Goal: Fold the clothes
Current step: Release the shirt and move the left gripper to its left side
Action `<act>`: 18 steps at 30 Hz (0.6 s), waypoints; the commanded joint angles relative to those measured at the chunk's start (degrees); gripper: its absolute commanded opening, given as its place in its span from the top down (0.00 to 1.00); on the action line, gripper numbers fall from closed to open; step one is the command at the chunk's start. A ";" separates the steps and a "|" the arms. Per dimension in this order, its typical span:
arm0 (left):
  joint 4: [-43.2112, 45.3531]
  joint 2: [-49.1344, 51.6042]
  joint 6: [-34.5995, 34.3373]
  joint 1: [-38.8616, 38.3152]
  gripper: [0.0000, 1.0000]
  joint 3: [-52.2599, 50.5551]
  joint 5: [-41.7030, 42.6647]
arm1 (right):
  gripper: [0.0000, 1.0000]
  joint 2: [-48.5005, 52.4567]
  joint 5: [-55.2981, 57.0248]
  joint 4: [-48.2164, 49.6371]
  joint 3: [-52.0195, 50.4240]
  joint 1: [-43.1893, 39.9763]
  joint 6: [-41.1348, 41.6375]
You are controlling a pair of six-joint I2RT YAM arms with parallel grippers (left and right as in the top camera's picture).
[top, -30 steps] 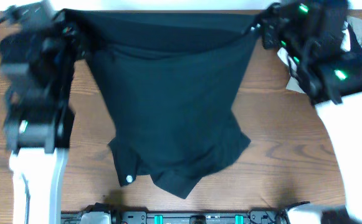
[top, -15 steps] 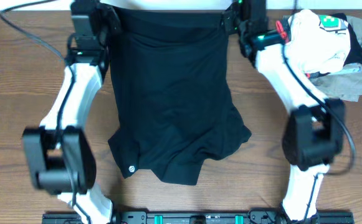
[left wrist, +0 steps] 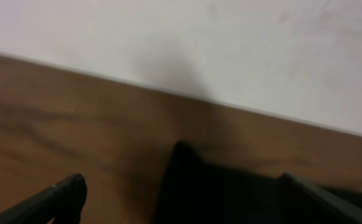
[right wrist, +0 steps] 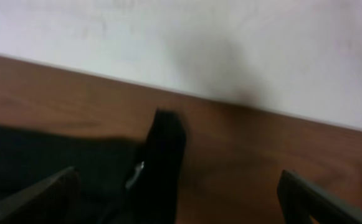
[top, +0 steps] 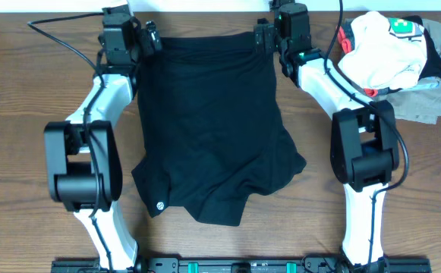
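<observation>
A black garment [top: 209, 129] lies spread on the wooden table [top: 23, 91], its top edge at the far side and its lower hem rumpled, with a small white logo near the bottom left. My left gripper [top: 150, 36] stands open at the garment's top left corner, my right gripper [top: 262, 34] open at the top right corner. In the left wrist view the open gripper [left wrist: 181, 186] straddles the dark cloth corner [left wrist: 230, 196]. In the right wrist view the open gripper [right wrist: 177, 180] has the cloth corner [right wrist: 165, 146] lying loose between its fingers.
A pile of other clothes [top: 395, 53], white, grey and dark, sits at the far right of the table. A white wall [left wrist: 230, 43] rises just beyond the table's far edge, close in front of both grippers.
Both arms lowered the garment's top edge at the far side, narrowing it, and laid it down. Both grippers went from shut on the cloth to open and let it go.
</observation>
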 commanded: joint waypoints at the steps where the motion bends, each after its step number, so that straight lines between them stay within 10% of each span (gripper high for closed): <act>1: -6.67 -6.86 0.52 1.27 0.02 0.37 -0.72 | 0.01 -7.02 -2.89 -4.50 0.42 -0.81 1.18; 18: -58.80 -23.67 0.52 1.20 0.04 -1.46 1.38 | 0.01 -16.52 -16.74 -43.17 0.24 -0.59 1.66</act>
